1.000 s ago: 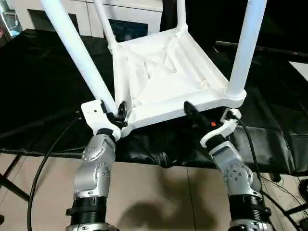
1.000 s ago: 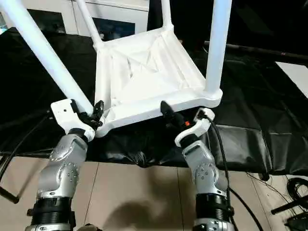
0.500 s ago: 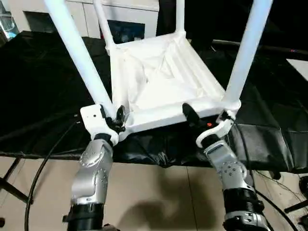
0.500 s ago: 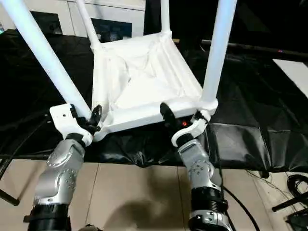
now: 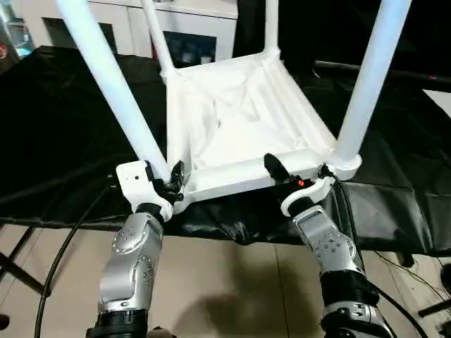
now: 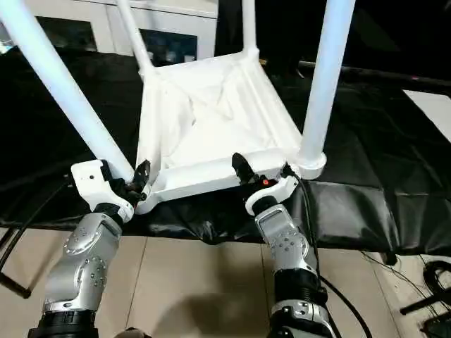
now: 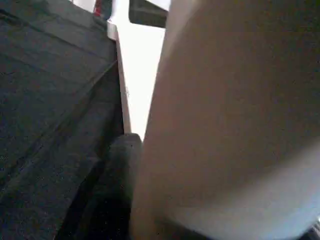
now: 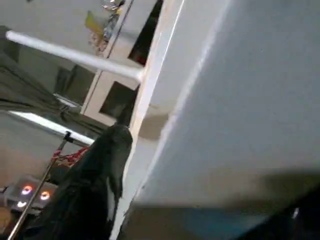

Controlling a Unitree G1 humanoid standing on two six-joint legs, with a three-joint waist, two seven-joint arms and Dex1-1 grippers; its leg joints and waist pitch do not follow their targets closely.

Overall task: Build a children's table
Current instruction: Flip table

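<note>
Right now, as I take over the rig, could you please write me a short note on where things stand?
Left gripper: clamped on the near left corner of the children's table, at the base of that leg.
Right gripper: on the near edge of the top, close to the near right leg; I cannot tell whether it grips.
The table lies upside down on the black-covered bench, ribbed underside up.
Done: all four legs stand in their corner sockets.
Left: probably turning the table onto its legs; I cannot judge from here how firmly the legs are seated.
</note>
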